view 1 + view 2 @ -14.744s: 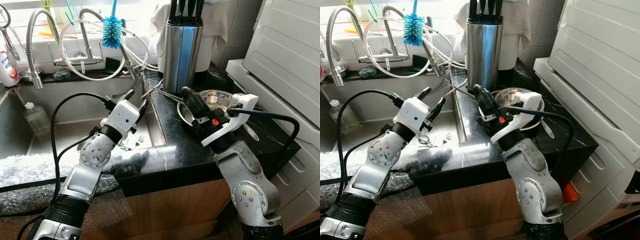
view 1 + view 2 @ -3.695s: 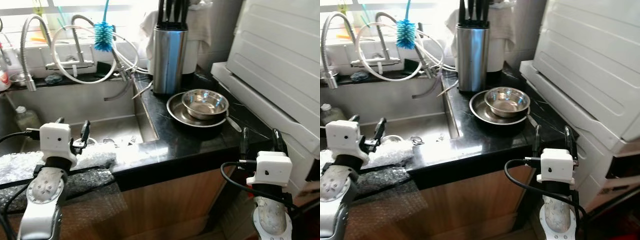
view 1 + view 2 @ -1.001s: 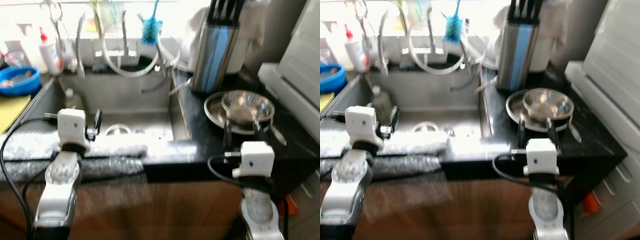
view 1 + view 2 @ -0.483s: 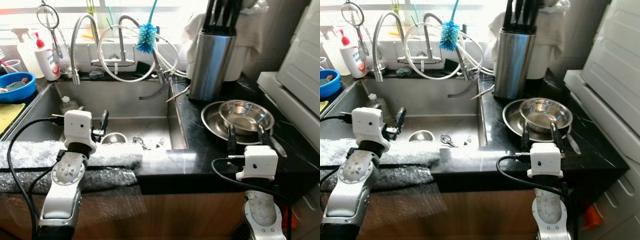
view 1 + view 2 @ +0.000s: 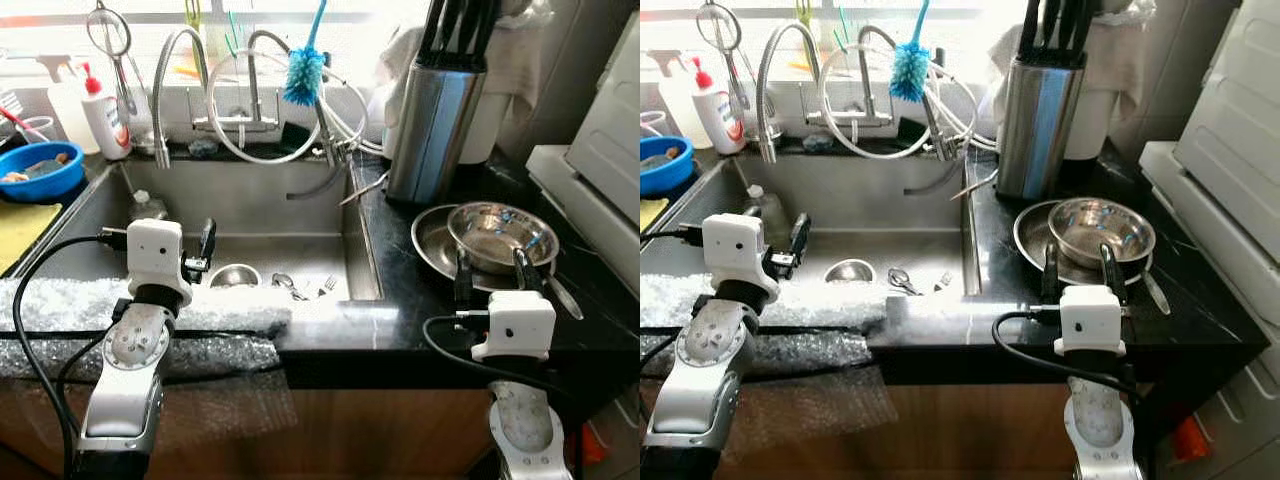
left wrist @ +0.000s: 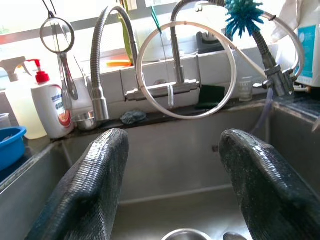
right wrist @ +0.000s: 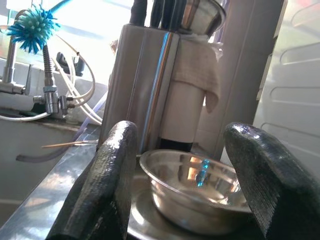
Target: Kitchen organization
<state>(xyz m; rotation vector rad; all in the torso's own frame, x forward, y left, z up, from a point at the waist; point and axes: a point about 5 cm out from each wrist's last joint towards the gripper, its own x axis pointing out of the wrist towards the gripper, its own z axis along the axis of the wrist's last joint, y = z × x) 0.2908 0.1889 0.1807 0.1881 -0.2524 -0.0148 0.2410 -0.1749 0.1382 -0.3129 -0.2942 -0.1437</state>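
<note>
Right now I hold the left gripper (image 5: 190,248) spread over the sink (image 5: 300,215), right gripper (image 5: 490,272) spread before the steel bowl (image 5: 497,233).

The blue bowl (image 5: 35,172) left of the sink (image 5: 250,215) is cut by the picture's edge. Small cutlery (image 5: 300,288) lying in the sink beside a small bowl is too small to tell apart. The right hand (image 5: 490,268) hides part of the pan (image 5: 435,240) beneath the steel bowl (image 5: 497,232).
</note>
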